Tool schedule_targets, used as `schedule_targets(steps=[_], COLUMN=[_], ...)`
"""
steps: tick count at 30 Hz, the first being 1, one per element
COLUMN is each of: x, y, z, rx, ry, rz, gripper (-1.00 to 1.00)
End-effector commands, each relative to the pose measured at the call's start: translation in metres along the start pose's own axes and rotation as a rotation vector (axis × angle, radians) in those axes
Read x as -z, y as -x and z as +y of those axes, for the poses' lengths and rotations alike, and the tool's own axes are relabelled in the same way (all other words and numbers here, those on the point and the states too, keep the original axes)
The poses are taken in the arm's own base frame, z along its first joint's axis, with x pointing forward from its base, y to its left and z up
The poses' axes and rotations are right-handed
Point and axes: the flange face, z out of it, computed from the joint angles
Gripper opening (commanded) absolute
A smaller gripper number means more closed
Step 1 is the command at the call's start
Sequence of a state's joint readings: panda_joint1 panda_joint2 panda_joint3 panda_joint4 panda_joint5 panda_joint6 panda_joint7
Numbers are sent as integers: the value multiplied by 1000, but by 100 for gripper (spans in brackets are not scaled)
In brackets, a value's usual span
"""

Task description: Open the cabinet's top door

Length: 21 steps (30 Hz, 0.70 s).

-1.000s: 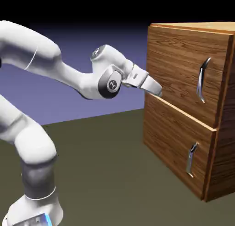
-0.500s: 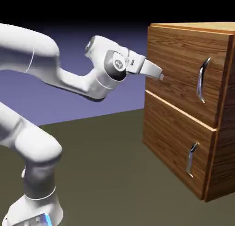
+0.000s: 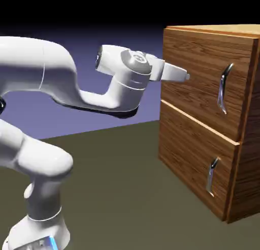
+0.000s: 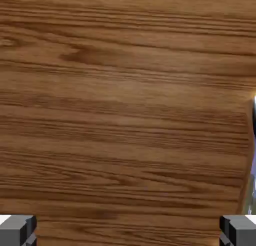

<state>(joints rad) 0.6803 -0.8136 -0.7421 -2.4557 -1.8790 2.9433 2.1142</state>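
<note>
The cabinet [image 3: 251,123] of reddish-brown wood stands at the exterior view's right. Its top door [image 3: 202,53] is closed and carries a long curved silver handle [image 3: 223,88] near its right side. My gripper [image 3: 185,76] is level and points at the top door's left part, well to the left of the handle. Whether its tips touch the wood I cannot tell. In the hand view the door's wood grain [image 4: 125,105] fills the picture. My gripper [image 4: 128,232] is open, with its grey fingertips [image 4: 18,230] far apart at the bottom corners and nothing held between them.
Below the top door sits a shorter door panel [image 3: 187,157] with a small silver handle [image 3: 212,176]. The arm's elbow and base occupy the exterior view's left, and the dark floor [image 3: 117,193] stretches in front of the cabinet.
The hand has risen from the seam between the two doors, levelled out and moved right, toward the top door's face. The jaws have stayed open.
</note>
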Motion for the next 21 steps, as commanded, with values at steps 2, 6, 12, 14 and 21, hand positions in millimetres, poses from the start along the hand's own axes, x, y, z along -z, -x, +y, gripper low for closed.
schedule_targets(steps=[2,6,12,14,21], x=[-3,-10,-25,-31,-57], y=[-4,-11,-19,-21,-25], z=[7,21,48,58,95], rx=[-6,-18,-37,-43,-62], ry=[-15,-44,-87,-101,-151], rz=[19,55,103,117,155], gripper=[0,0,0,0,0])
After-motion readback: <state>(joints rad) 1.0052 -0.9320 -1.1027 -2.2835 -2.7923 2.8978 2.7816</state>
